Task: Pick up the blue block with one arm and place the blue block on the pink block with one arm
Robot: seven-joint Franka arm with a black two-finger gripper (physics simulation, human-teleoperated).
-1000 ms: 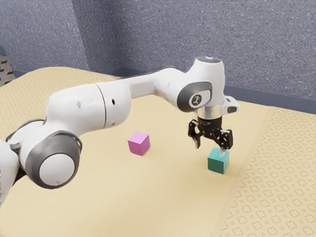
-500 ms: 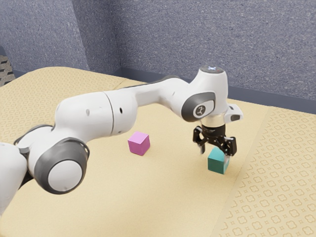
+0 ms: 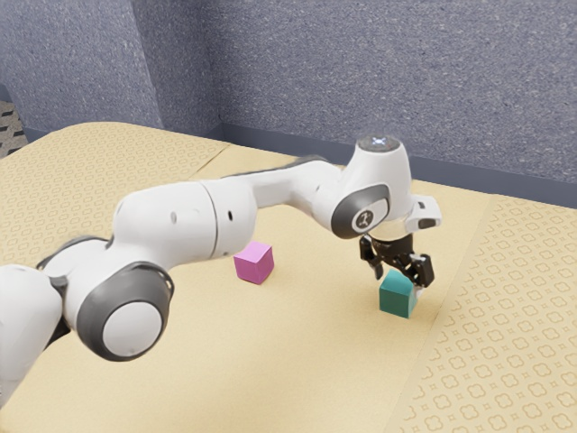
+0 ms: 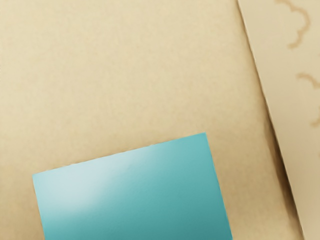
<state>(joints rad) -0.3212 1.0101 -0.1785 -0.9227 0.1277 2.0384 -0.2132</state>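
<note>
Blue block point(image 3: 398, 298), teal in tone: flat on the tan worktop point(image 3: 297, 361), close to the seam of its patterned section at the exterior view's right. Fingers point(image 3: 420, 273), black: spread wide just above the block's top, one to each side, gripping nothing. Pink block point(image 3: 253, 262): on the same worktop, well apart toward the exterior view's left, partly behind the white arm point(image 3: 225, 212).

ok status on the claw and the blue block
Claw open, low over blue block. Blue block on table, not gripped. Pink block apart, nothing on it.
</note>
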